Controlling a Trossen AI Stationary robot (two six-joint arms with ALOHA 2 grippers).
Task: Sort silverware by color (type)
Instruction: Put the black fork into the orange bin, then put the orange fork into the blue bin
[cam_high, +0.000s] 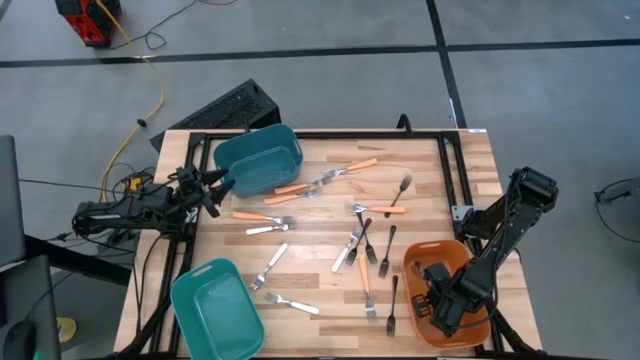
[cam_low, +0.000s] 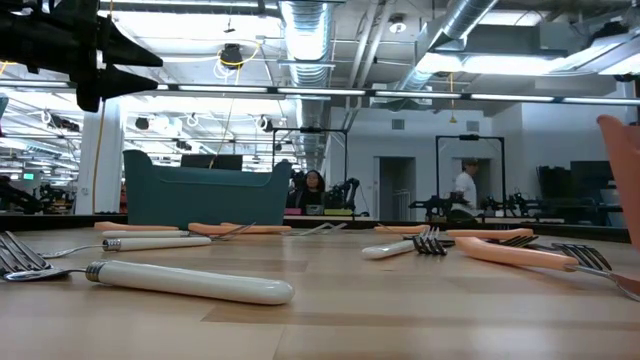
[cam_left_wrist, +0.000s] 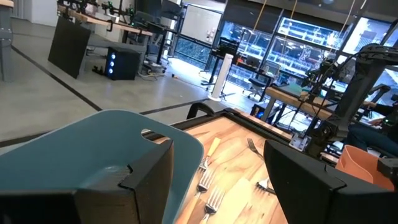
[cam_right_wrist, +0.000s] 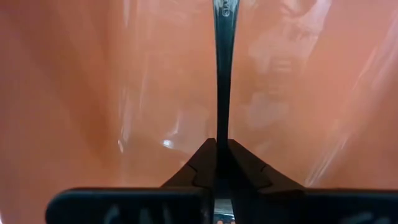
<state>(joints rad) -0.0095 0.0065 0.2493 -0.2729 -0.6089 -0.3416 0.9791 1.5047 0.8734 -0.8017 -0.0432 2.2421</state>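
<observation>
Two fingers of the right tool pinch a black fork inside the orange bin.

The black fork runs off the right wrist picture's top edge (tines unseen); the orange bin is cropped in the low view.

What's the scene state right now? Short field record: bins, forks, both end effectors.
bins: two teal rectangular plastic bins, one orange plastic bin
loose forks: orange-handled, all-black and white-handled, scattered on the wooden table
right end effector: inside the orange bin, shut on thin black fork
left end effector: open, hovering by the far teal bin, holding nothing
</observation>
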